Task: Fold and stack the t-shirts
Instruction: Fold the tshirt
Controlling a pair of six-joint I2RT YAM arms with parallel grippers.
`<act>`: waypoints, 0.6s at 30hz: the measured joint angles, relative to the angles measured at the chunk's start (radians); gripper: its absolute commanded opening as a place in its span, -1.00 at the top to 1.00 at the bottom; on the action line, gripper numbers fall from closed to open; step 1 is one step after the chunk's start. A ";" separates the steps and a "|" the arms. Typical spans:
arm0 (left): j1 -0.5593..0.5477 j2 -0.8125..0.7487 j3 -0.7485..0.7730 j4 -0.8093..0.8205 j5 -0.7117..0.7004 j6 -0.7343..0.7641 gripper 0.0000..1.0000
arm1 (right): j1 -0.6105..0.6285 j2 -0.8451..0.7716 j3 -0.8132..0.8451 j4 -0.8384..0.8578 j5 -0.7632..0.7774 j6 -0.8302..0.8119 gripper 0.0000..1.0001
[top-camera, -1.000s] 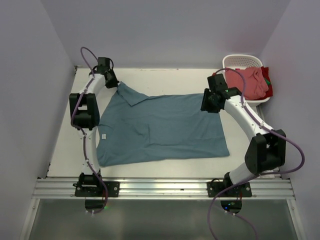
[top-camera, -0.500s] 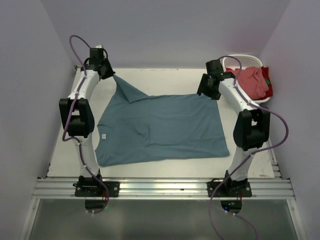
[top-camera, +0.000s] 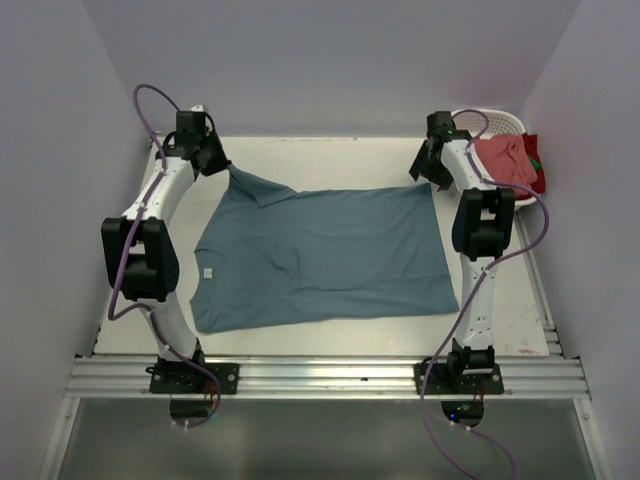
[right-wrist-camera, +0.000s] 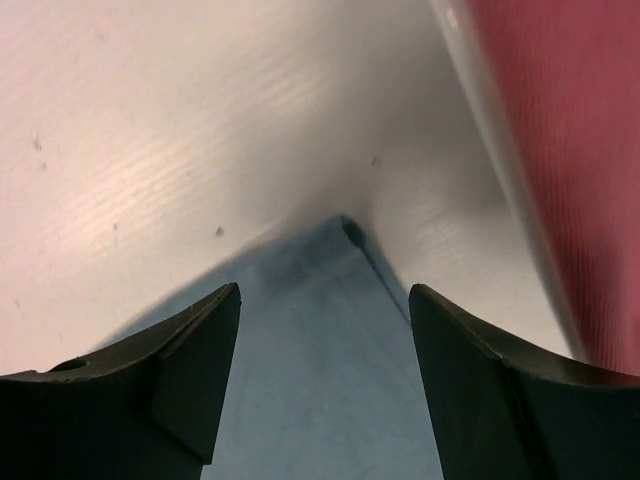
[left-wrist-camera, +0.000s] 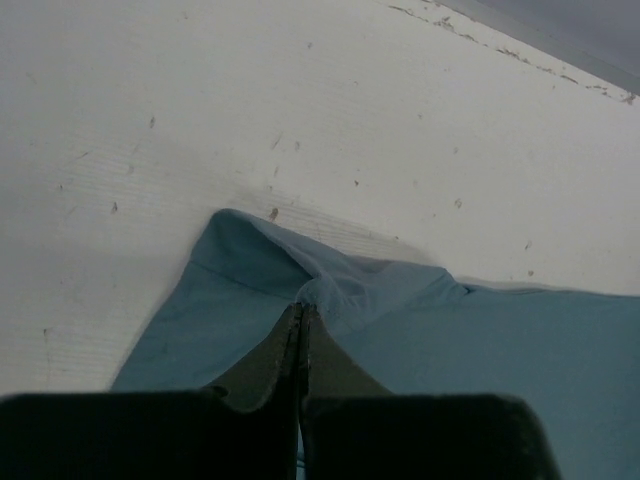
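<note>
Nearest the arm bases, the metal rail (top-camera: 330, 378) runs along the near side of the teal t-shirt (top-camera: 320, 255), which you will find spread mostly flat across the middle of the white surface (top-camera: 330, 160). A small white neck label (top-camera: 208, 271) shows at the shirt's left edge, and a few soft creases run through the cloth just right of that label. Look on to the shirt's far left corner. There the left fingers (left-wrist-camera: 300, 345) are pressed together with a fold of the sleeve pinched between their tips. The cloth rises from the surface into a small peak at the grip, and the rest of the sleeve drapes down to either side. At the shirt's far right corner the right fingers (right-wrist-camera: 190, 370) stand wide apart and hold nothing. In the right wrist view that corner lies flat on the surface between them, touching neither finger. Just beyond and to the right of that same corner sits the white basket (top-camera: 485, 118), near the shirt but not touching it. The pink-red t-shirt (top-camera: 498, 160) is bunched up inside it, and a darker red cloth (top-camera: 537, 180) spills over the basket's right rim, well apart from the teal shirt.
</note>
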 measured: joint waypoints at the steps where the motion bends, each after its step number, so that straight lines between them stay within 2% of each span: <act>1: -0.005 -0.013 -0.009 0.000 0.001 -0.001 1.00 | -0.007 0.028 0.036 -0.004 0.000 0.000 -0.41; 4: -0.018 -0.039 -0.032 0.013 0.008 -0.004 1.00 | -0.025 0.081 0.114 -0.013 -0.007 0.001 -0.36; 9: -0.024 -0.051 -0.063 0.025 0.012 -0.011 1.00 | -0.036 0.104 0.156 -0.016 -0.031 0.000 -0.25; 18: -0.024 -0.053 -0.079 0.024 0.011 -0.011 1.00 | -0.044 0.126 0.148 -0.006 -0.091 0.007 -0.04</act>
